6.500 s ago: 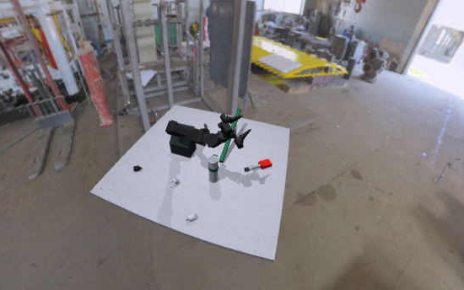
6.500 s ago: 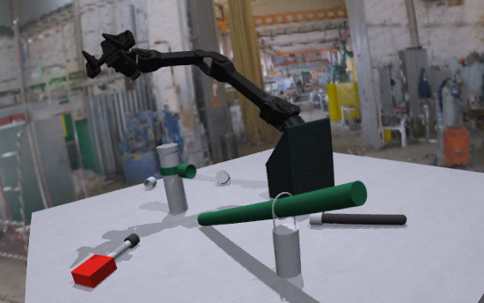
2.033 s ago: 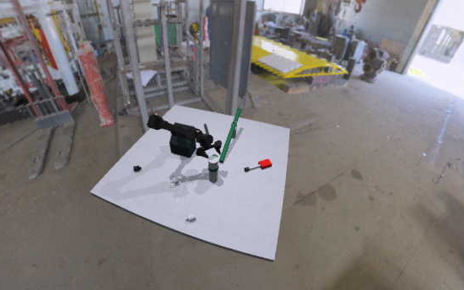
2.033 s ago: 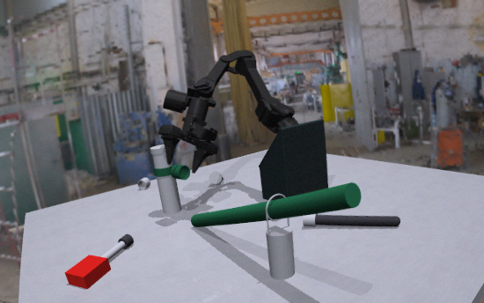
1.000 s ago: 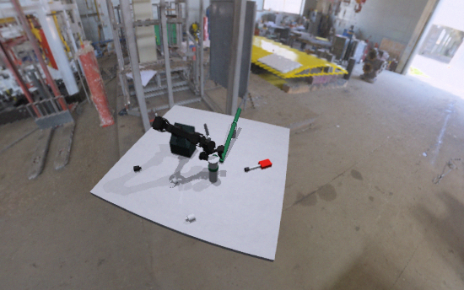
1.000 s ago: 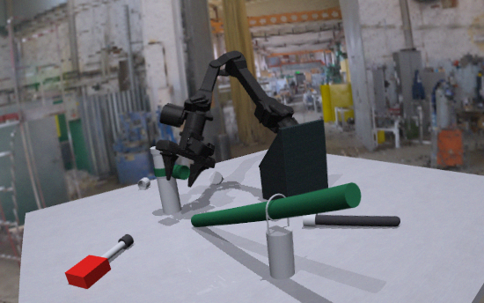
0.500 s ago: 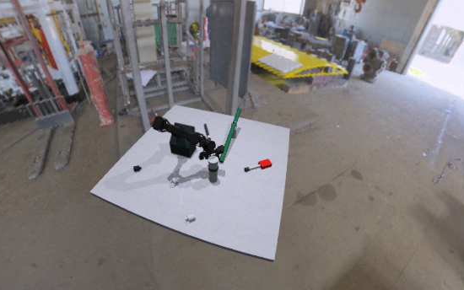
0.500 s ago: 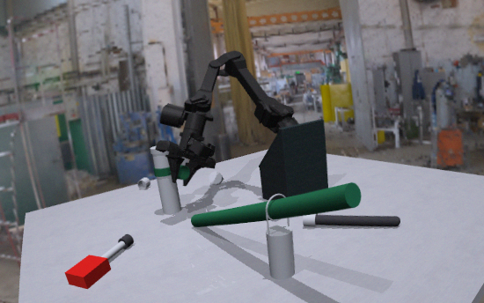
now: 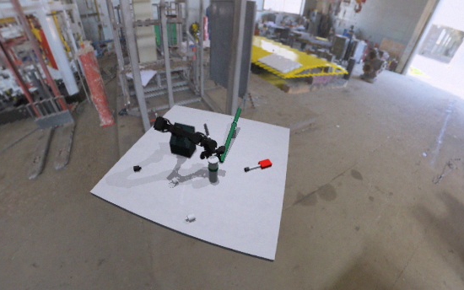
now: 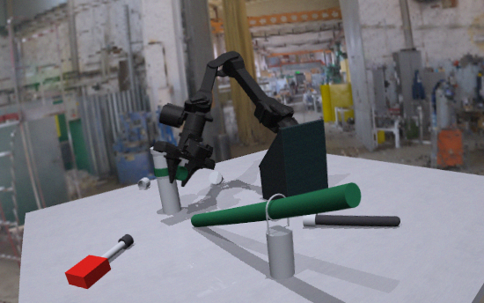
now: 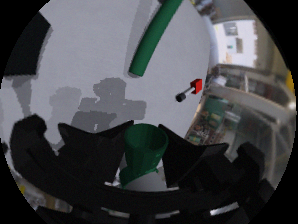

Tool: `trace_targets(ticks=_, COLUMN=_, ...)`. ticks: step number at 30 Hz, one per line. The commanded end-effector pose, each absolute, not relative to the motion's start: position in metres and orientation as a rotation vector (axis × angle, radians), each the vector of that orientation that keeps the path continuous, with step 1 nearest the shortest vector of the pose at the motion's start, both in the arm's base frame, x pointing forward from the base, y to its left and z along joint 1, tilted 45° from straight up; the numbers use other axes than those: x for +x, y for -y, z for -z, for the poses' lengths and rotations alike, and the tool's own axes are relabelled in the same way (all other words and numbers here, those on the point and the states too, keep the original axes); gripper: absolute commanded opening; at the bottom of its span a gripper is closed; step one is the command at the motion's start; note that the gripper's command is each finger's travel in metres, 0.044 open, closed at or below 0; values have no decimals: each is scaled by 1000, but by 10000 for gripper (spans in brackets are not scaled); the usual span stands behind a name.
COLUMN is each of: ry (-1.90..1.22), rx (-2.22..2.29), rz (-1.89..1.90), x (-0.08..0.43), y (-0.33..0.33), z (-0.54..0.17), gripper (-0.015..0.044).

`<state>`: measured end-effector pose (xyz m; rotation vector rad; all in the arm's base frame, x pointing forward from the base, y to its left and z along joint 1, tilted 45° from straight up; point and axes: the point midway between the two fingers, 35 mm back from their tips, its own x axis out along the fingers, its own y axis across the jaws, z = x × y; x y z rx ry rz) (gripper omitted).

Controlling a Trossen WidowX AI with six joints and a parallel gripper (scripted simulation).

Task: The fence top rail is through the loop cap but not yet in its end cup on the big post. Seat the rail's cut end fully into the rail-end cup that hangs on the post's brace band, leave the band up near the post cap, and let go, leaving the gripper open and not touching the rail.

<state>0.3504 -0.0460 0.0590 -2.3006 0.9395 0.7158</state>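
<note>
My gripper (image 10: 179,182) (image 11: 146,125) is shut on the green rail-end cup (image 10: 181,173) (image 11: 145,145), one finger on each side of it. The cup's mouth is empty. It hangs on the green brace band (image 10: 160,172) (image 9: 213,169), high on the grey big post (image 10: 170,198) (image 9: 213,177), a little below its white cap. The green rail (image 9: 229,136) (image 10: 233,214) (image 11: 152,40) passes through the wire loop on the short grey post (image 10: 281,253). Its near cut end is low, at or close to the table, apart from the cup and gripper. Its far end is raised.
A red-handled tool (image 9: 265,163) (image 10: 88,270) (image 11: 197,86) lies to one side of the rail. A dark rod (image 10: 356,220) with a white end lies behind the short post. The dark base block (image 10: 304,163) stands behind the rail. Small white fittings (image 10: 143,183) (image 9: 191,217) lie beyond the big post.
</note>
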Motion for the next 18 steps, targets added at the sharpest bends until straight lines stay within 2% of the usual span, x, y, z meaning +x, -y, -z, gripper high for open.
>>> trace_targets(ticks=1, ry=-951, rx=-2281, rz=-683, x=354, y=44, z=-57, gripper=0)
trace_targets(ticks=18, ry=-982, rx=-2235, rz=-584, x=362, y=42, z=-57, gripper=0)
